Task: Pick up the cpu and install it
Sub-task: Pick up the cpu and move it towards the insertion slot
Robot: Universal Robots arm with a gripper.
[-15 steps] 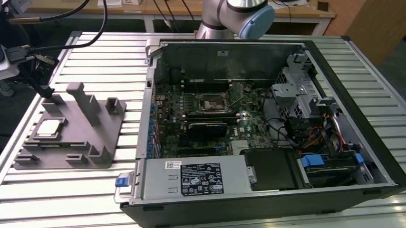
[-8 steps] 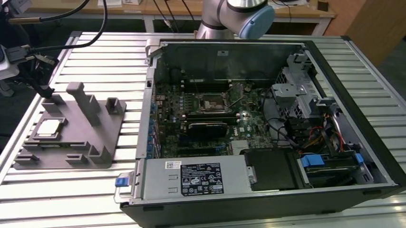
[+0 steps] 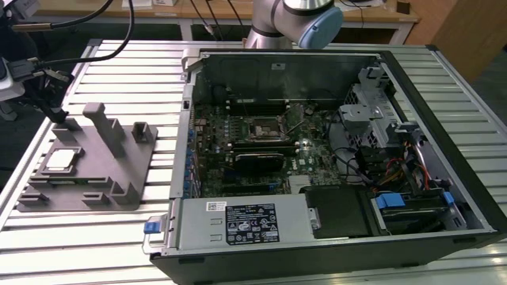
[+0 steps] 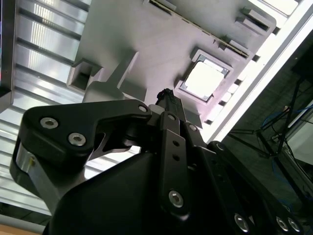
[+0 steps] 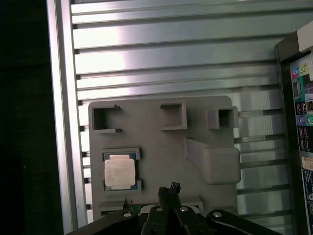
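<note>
First wrist view: the cpu (image 5: 120, 172) is seen lying flat in its square recess of the grey fixture (image 5: 161, 147), touched by nothing. The gripper (image 5: 168, 187) is held above the fixture, with its fingers (image 5: 166, 192) pressed together into one narrow black tip and nothing pinched between them. The chip lies below the fingertips and off to one side of them, near but clearly apart. An upright block of the fixture stands to the other side of the tip. In the exterior view the socket (image 3: 264, 129) inside the open computer case (image 3: 317, 74) is seen well apart from the fingers, dark at its middle. Nothing of the task is judged to be completed: the chip is not yet picked up, and the installation is wholly left.
</note>
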